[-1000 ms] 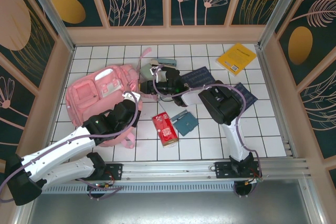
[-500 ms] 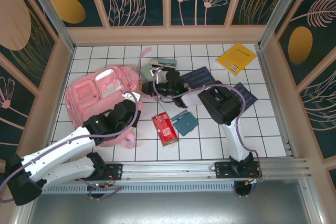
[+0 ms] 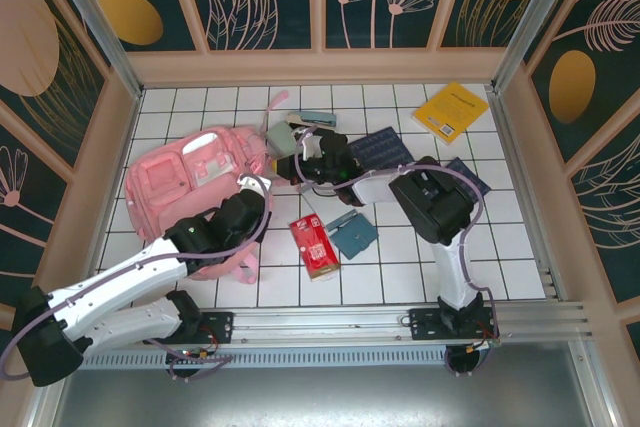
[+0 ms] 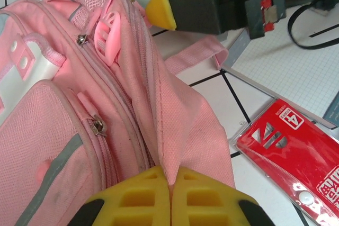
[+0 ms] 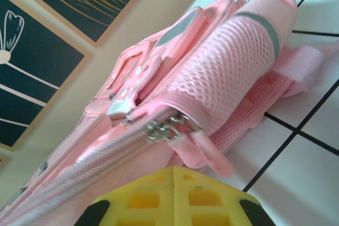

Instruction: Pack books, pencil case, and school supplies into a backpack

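Backpack [image 3: 195, 172] lies flat (pockets up) — left end effector [image 4: 170, 182] pinches its edge.

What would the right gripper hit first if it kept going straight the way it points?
The backpack: its metal zipper pulls sit right ahead of the right gripper, with the mesh side pocket beyond. Depth is hard to judge, but nothing else shows in between.

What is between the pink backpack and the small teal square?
The red packet lies between the backpack and the teal square, seen in the top view.
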